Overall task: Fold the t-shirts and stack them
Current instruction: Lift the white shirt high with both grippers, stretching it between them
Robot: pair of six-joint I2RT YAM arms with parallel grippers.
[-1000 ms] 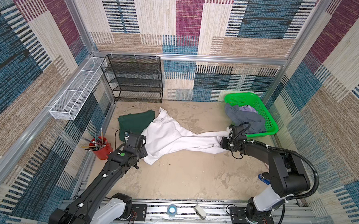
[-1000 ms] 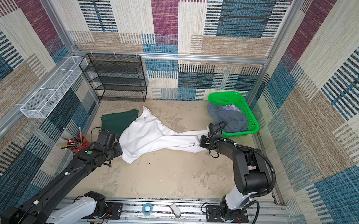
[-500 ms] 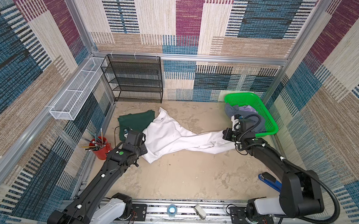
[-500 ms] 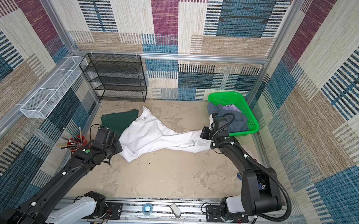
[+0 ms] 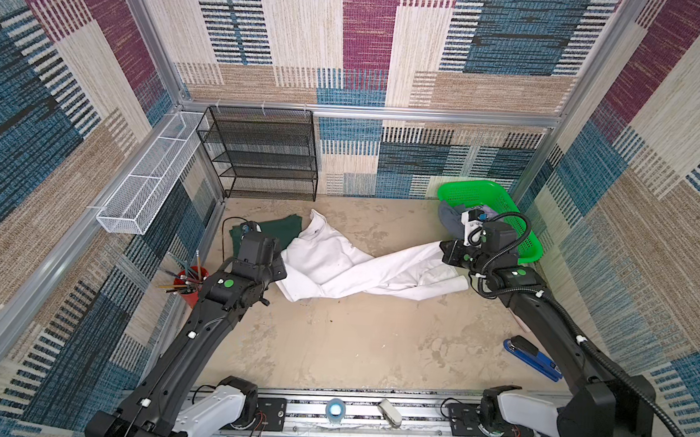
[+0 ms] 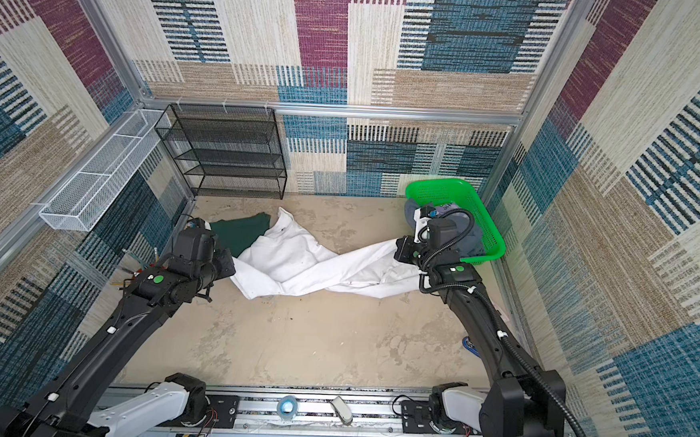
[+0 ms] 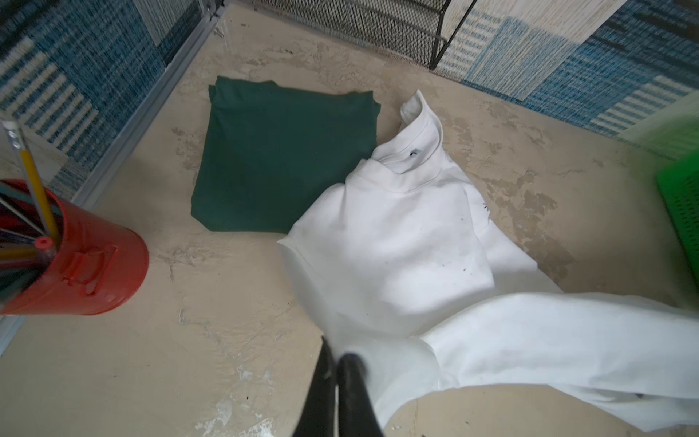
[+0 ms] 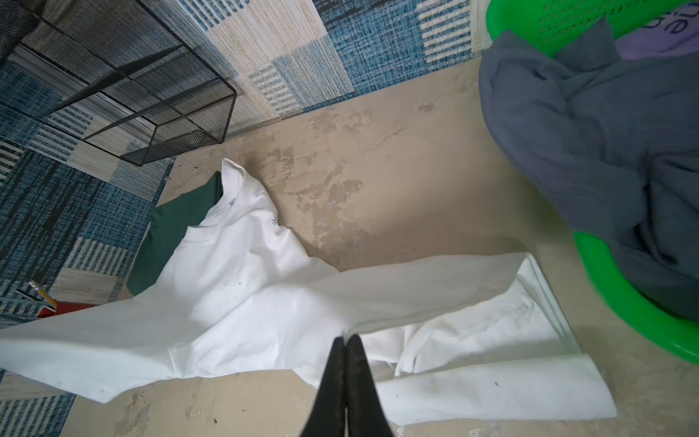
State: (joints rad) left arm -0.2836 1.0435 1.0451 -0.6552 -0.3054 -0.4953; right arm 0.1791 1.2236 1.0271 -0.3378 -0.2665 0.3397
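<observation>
Grip check: the left gripper [image 7: 336,357] has its fingers pressed together on one side edge of the white t-shirt [image 5: 337,264]. The right gripper [image 8: 345,340] is likewise pinched shut on a raised ridge of the same shirt at its far end. Outward from both grips, the cloth spans the gap between the arms, so its long axis runs left to right across the table [image 5: 353,344]. It is bunched and twisted mid-span, and its lower folds drag on the surface. The collar end trails toward the back wall and overlaps a corner of the folded dark green t-shirt [image 5: 277,229], which lies just behind the left gripper. The grey t-shirt [image 5: 450,217] sits crumpled in the green basket [image 5: 479,190], close beside the right gripper. Judgement: any spreading move turns on this left-right line, with each arm pulling away along it. The left arm is nearer the green shirt.
</observation>
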